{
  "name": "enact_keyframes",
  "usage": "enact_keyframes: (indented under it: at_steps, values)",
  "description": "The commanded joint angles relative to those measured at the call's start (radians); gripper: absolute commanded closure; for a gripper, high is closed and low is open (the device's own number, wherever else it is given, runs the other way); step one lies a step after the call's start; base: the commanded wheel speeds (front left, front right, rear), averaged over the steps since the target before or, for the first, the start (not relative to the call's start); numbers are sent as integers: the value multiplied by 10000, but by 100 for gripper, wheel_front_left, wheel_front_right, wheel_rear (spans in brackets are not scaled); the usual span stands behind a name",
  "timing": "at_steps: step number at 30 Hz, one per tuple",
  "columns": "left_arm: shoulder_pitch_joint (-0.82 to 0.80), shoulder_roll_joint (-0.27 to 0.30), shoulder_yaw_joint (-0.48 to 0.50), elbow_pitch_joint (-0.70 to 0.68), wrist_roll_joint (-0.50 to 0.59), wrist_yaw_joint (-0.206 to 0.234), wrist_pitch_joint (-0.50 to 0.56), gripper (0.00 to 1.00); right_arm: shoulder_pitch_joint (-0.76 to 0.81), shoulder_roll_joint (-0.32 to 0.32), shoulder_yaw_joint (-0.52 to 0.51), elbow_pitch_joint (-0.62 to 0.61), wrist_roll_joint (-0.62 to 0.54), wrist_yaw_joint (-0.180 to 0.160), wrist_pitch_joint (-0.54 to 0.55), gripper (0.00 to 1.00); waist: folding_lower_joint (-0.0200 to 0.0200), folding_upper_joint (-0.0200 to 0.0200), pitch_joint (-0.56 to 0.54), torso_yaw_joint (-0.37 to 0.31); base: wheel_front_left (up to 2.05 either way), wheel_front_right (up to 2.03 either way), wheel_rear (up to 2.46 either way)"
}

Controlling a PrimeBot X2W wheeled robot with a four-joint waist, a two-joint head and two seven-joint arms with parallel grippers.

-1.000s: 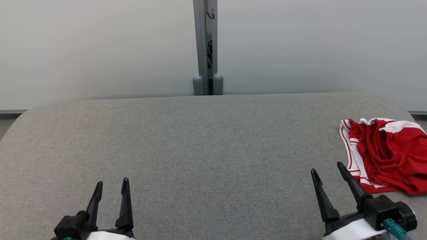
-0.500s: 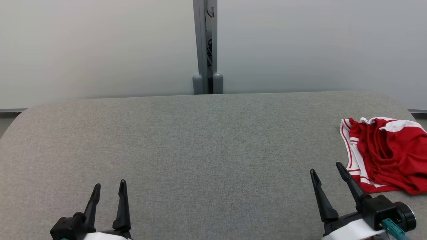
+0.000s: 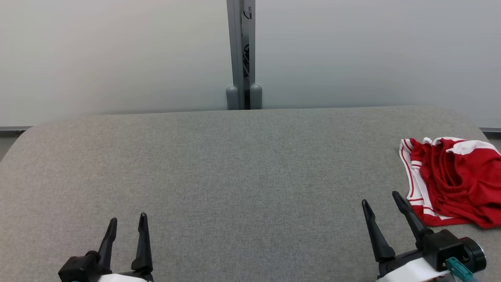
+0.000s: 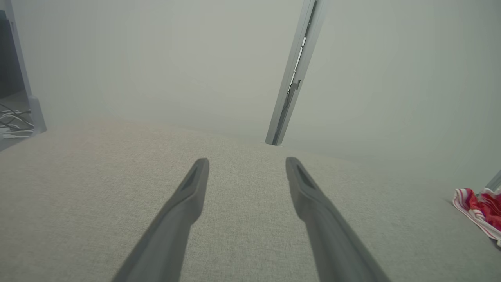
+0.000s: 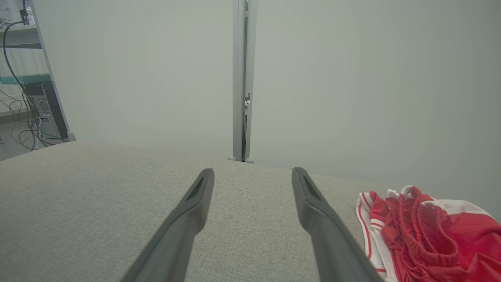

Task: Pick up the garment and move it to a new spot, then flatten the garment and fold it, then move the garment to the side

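Hovering over table (image 3: 235, 164): left fingers (image 3: 143, 243) spread, empty; right fingers (image 3: 373, 234) spread, near garment (image 3: 458, 184).

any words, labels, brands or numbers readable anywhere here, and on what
None can be read.
The garment shows only white stripes, no lettering.
The table and wall bear no print.
Anything on the shelf is too small to read.

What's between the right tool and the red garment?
Just bare grey table, seen in the right wrist view, between the right tool and the garment.
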Motion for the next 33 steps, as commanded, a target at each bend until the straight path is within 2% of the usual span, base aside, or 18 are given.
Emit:
enact_keyframes:
  at_steps: [1, 33]
  values:
    - [-106, 38, 36, 17, -8, 24, -37, 0, -74, -32, -23, 9, -3, 1, -6, 0, 0, 0, -3, -2, 0, 0, 0]
    - [-66, 38, -16, 297, -188, 119, -37, 0, -79, -125, 100, 121, 58, 1, -6, 0, 0, 0, -90, 1, 0, 0, 0]
